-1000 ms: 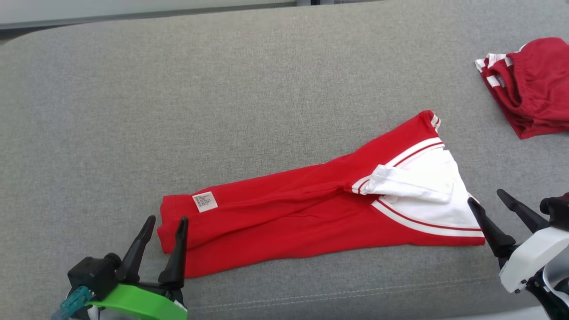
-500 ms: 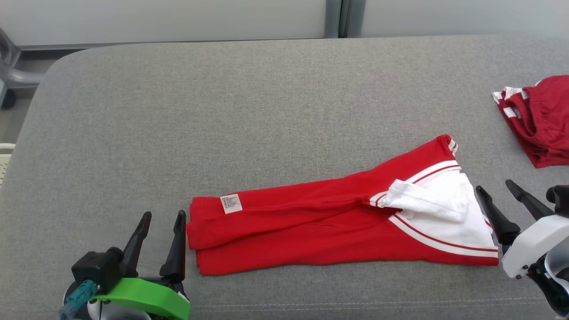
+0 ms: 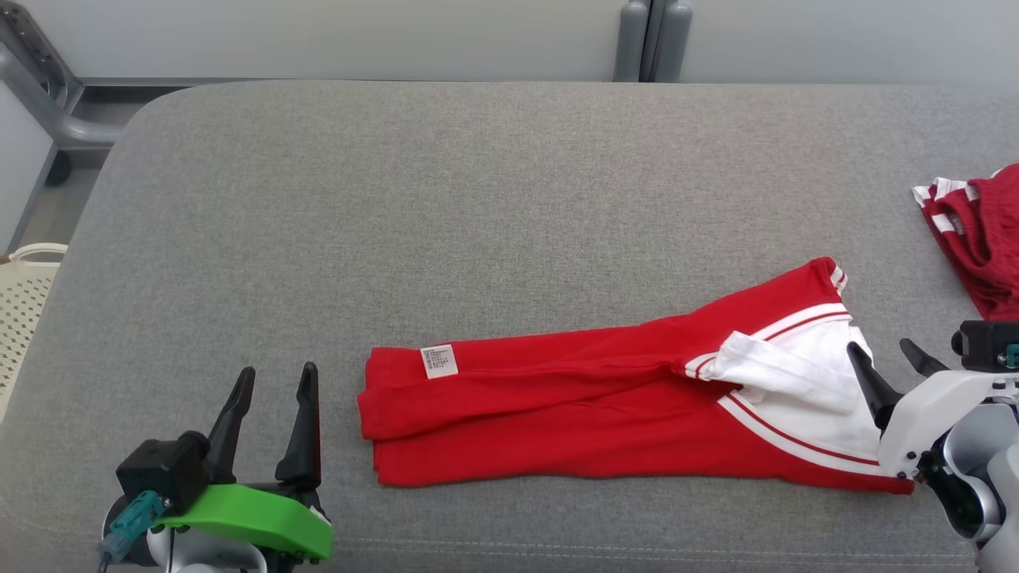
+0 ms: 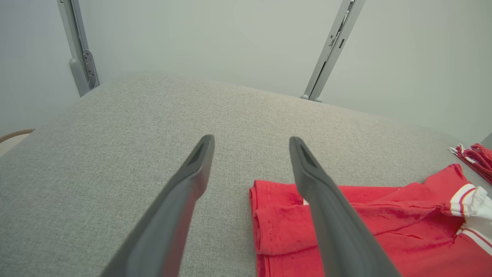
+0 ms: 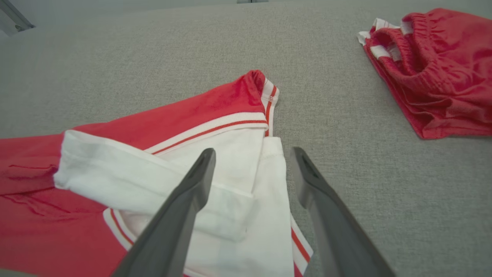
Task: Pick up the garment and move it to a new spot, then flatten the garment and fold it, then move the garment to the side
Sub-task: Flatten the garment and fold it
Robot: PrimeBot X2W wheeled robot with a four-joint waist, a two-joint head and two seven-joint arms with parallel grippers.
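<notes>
Two garments, two grippers, one basket, one label.

Red-and-white garment (image 3: 573, 414): folded into a long strip, lying flat on the grey cushion (image 3: 478, 199), near the front edge, right of centre. Its white part sits at the right end and a small white label (image 3: 439, 360) near the left end.

Darker red garment (image 3: 983, 239): bunched at the far right edge, apart from the first.

Left gripper (image 3: 278, 368): fingers spread, holding nothing, just left of the strip's left end, not touching it.

Right gripper (image 3: 880, 345): fingers spread, nothing pinched. One finger is over the white end, the other over bare cushion; cannot tell if they touch.

Basket (image 3: 24, 310): pale, perforated, beside the cushion's left edge; cannot tell what is in it.
</notes>
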